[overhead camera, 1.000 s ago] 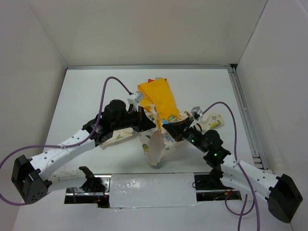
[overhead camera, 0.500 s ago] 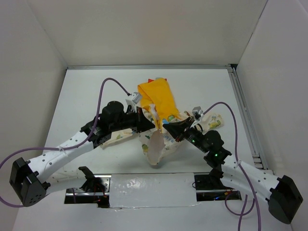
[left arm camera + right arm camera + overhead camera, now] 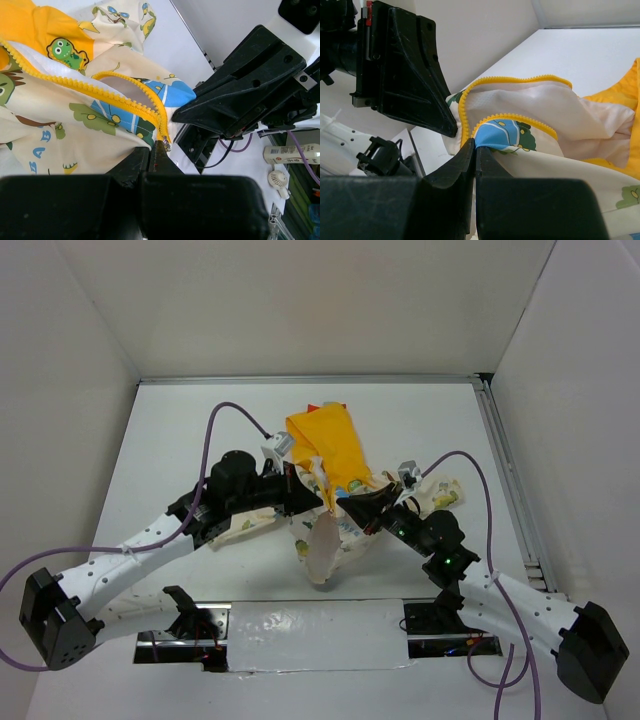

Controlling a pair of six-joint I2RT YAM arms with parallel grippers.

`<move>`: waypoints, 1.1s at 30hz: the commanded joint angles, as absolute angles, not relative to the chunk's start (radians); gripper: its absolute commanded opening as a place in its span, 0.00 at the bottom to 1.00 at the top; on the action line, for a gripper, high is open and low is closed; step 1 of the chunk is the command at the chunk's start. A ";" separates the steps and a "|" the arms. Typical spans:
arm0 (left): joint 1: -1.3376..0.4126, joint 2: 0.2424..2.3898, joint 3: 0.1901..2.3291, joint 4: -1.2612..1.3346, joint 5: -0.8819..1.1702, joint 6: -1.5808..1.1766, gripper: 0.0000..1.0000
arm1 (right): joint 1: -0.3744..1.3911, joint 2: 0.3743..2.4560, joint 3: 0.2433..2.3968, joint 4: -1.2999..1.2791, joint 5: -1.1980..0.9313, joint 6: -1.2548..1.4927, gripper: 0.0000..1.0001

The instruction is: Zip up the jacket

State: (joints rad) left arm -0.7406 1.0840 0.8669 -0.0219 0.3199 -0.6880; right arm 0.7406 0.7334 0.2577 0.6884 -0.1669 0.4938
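While the jacket (image 3: 322, 545) lies bunched on the table (image 3: 180, 430), we judge the zipping barely begun.
Our left end effector (image 3: 157, 151), closed, seems to nip the zipper pull (image 3: 164, 145); the right end effector (image 3: 475, 148), closed, clamps fabric beside the yellow teeth (image 3: 512, 118). Next, we think, the pull must travel along the teeth against a taut hem. Only the top view shows the hood (image 3: 325, 440) splayed beyond.

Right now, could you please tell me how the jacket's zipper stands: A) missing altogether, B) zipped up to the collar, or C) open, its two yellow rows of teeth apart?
C: in the left wrist view the zipper's two yellow rows spread apart from where the left pincer pinches the jacket.
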 commanded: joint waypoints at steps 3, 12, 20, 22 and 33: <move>-0.739 1.060 0.873 0.038 0.330 -0.700 0.00 | 0.735 0.704 0.290 0.764 -0.163 0.499 0.00; -0.739 1.065 0.871 0.055 0.357 -0.701 0.00 | 0.735 0.698 0.290 0.750 -0.163 0.499 0.00; -0.739 1.040 0.864 0.049 0.338 -0.713 0.00 | 0.735 0.701 0.284 0.729 -0.170 0.497 0.00; -0.739 1.032 0.856 0.061 0.337 -0.713 0.00 | 0.735 0.693 0.284 0.726 -0.170 0.495 0.00; -0.739 1.052 0.858 0.069 0.364 -0.716 0.00 | 0.735 0.690 0.284 0.745 -0.167 0.497 0.00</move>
State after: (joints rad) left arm -0.7403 1.0618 0.8524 -0.0135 0.3325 -0.7113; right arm 0.7406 0.6983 0.2577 0.6731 -0.1696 0.4976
